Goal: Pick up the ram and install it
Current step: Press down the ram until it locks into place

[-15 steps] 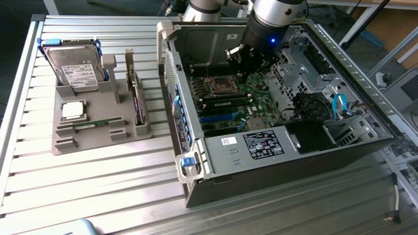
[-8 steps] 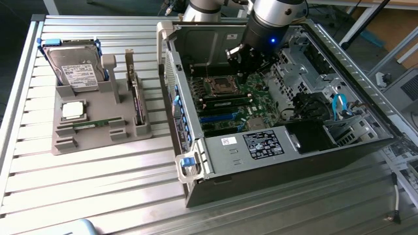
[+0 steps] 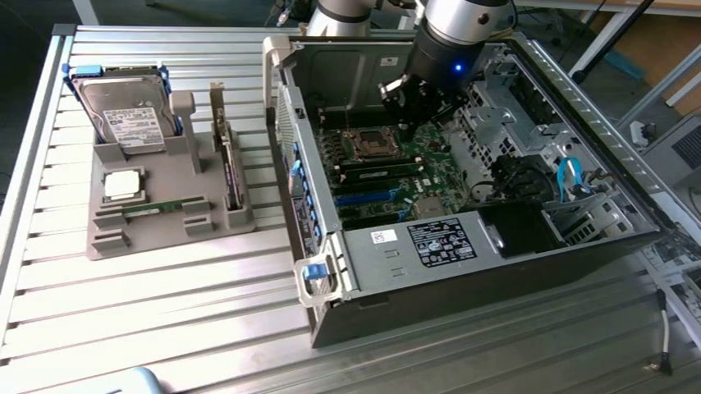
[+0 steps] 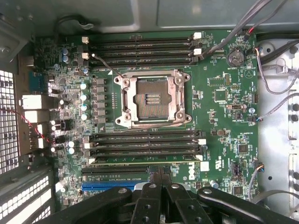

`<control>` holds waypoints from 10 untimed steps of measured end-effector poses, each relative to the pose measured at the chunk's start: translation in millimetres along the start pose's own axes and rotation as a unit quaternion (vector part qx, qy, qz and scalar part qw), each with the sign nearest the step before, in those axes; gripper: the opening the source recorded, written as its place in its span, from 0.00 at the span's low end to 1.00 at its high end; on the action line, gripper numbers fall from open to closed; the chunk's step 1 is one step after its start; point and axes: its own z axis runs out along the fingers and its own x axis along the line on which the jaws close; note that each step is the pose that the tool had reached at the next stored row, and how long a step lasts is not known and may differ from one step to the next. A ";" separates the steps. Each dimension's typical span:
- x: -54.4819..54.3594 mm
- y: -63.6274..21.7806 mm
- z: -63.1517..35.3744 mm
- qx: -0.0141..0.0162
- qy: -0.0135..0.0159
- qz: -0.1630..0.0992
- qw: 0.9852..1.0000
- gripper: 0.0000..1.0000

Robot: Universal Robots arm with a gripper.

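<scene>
in the wrist view the gripper [image 4: 160,189] sits closest, its two black fingers [image 4: 148,198] pressed together with no gap and nothing visibly clamped between them, the tips just above the lowest memory slot by the blue expansion slot [image 4: 106,190]. a ram [image 4: 145,161] stick lies seated in that slot, a thin green strip with a white label, right at the fingertips. beyond it run the other dark memory slots [image 4: 145,140], then the open processor socket [image 4: 152,100] with its metal frame, and a second bank of slots further on. in the exterior view the arm [image 3: 455,37] reaches down into the open computer case [image 3: 438,246] over the motherboard, where the seated stick shows as a green strip below the socket. toward the exterior view's left, well apart from the case, a grey holder tray [image 3: 164,222] carries a second ram stick [image 3: 159,207] lying flat, a square silver processor [image 3: 123,185], a hard drive [image 3: 130,119] and an upright expansion card [image 3: 228,164].
</scene>
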 end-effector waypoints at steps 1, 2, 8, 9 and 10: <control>0.0 0.0 0.0 0.000 0.000 0.000 1.000 0.10; 0.0 0.0 0.0 0.000 0.000 0.000 1.000 0.10; 0.0 0.0 0.0 0.000 0.001 -0.003 1.000 0.10; 0.0 0.0 0.1 0.000 0.001 -0.004 1.000 0.10; 0.0 0.0 0.1 0.000 0.001 -0.004 1.000 0.10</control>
